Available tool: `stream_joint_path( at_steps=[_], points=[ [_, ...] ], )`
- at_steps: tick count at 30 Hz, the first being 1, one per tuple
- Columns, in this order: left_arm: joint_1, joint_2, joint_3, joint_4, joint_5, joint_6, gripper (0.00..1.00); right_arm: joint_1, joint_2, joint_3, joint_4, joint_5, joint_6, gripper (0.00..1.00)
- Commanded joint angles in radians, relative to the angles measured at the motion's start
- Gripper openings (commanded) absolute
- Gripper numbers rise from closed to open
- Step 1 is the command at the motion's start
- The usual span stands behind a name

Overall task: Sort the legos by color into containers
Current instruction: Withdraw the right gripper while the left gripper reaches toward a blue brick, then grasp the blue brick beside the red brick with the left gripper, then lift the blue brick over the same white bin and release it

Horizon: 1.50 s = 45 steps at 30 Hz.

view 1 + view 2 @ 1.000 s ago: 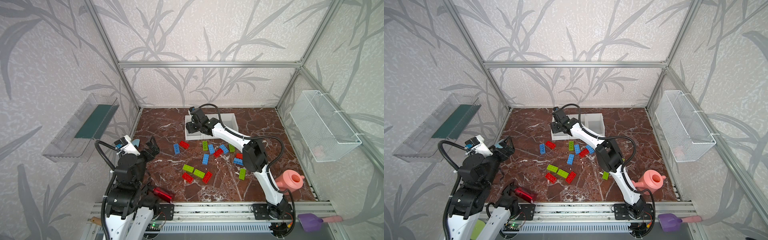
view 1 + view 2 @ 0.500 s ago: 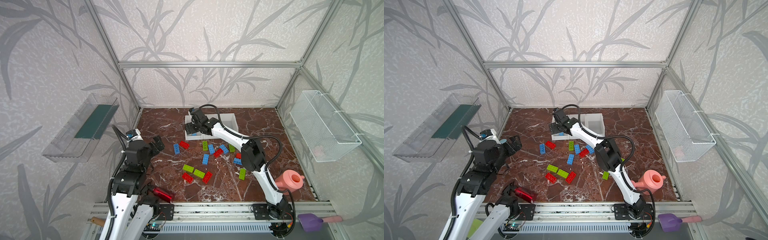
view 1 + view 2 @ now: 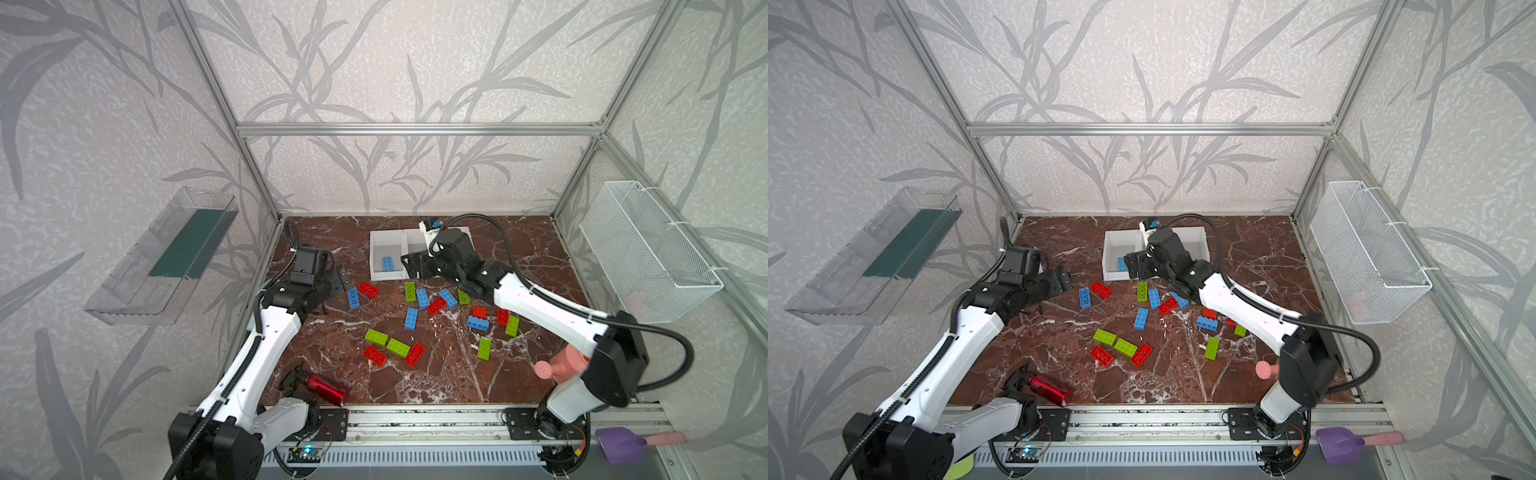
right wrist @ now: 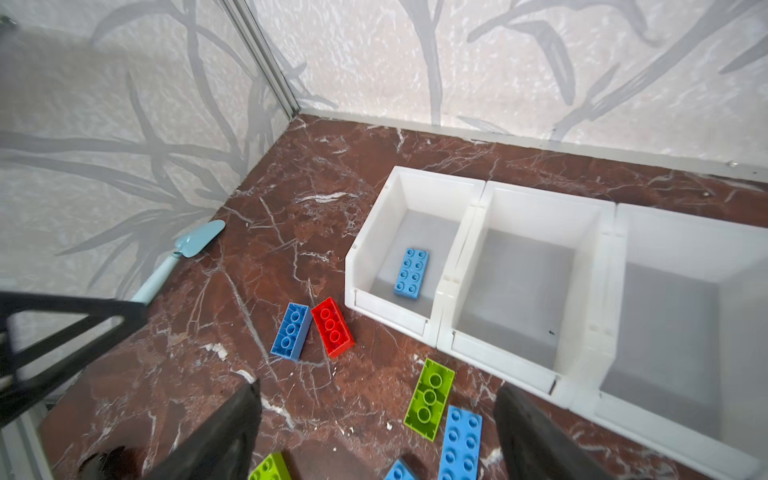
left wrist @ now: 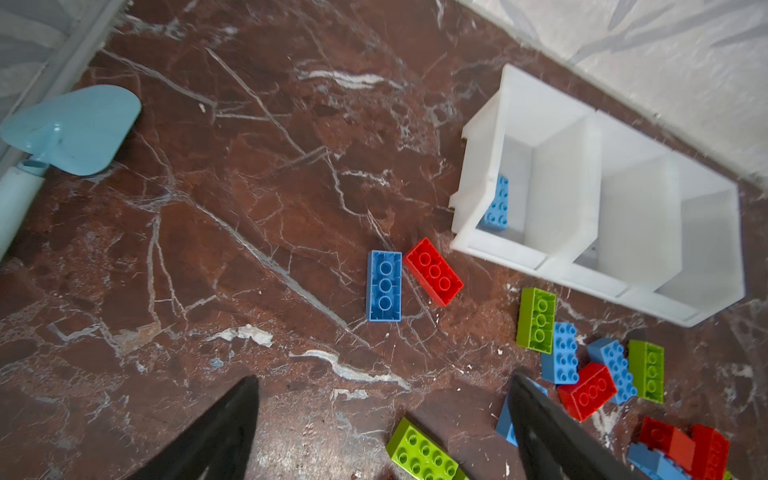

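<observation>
**Bins.** Three white bins (image 4: 536,208) stand joined in a row at the back of the marble table (image 3: 519,257). The end bin (image 3: 376,253) on the left arm's side holds one blue brick (image 3: 387,263), lying flat with its studs up. In the right wrist view the other two show bare grey floors.

**Bricks.** Seventeen loose bricks (image 3: 411,318) can be counted on the table in a top view: five blue, six red, six green. The right arm may hide more.
- Two lie just in front of the end bin, a blue one (image 3: 353,298) just beside a red one (image 3: 368,289).
- Six lie in the middle: three blue, two green, one red.
- Five lie under and beside the right arm: two red, two green, one blue.
- Four lie nearer the front rail: two green, two red.

**Grippers.**
- The left gripper (image 5: 384,380) has its fingers spread with nothing between them. It is over bare table just left of the blue and red pair.
- The right gripper (image 4: 378,387) also has its fingers spread and holds nothing. It hovers at the front edge of the bins, about where the end bin meets the middle one.

**Other items, one of each.**
- A red bottle (image 3: 326,386) lies at the front left.
- A pink watering can (image 3: 561,368) stands at the front right.
- A purple scoop (image 3: 619,444) lies beyond the front rail.
- A pale blue trowel (image 5: 75,129) lies by the left wall.
- A wire basket (image 3: 648,257) hangs on the right wall.
- A clear tray (image 3: 166,253) hangs on the left wall.
</observation>
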Motion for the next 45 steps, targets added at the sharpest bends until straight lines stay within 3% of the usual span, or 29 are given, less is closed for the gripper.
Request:
stream_joint_path(
  at_steps=[1,5,14,28,37,42,45],
  points=[
    [-0.018,0.074,0.024,0.006,0.049,-0.021,0.85,0.003,-0.118,-0.198,0.1,0.016,0.051,0.89],
    [-0.046,0.21,0.031,0.028,0.048,-0.017,0.75,0.004,-0.284,-0.44,0.164,0.026,0.084,0.89],
    [-0.058,0.403,0.044,0.096,0.014,-0.013,0.72,0.004,-0.495,-0.734,0.24,0.048,0.13,0.89],
    [-0.061,0.571,0.062,0.161,0.006,-0.026,0.65,0.004,-0.466,-0.751,0.271,0.051,0.115,0.89],
    [-0.061,0.614,0.06,0.183,-0.016,-0.016,0.49,0.004,-0.444,-0.751,0.283,0.053,0.117,0.89],
    [-0.062,0.623,0.061,0.2,0.0,-0.006,0.32,0.004,-0.441,-0.748,0.28,0.054,0.117,0.88],
    [-0.067,0.601,0.057,0.204,0.009,0.003,0.28,0.004,-0.45,-0.751,0.282,0.053,0.116,0.89]
  ],
)
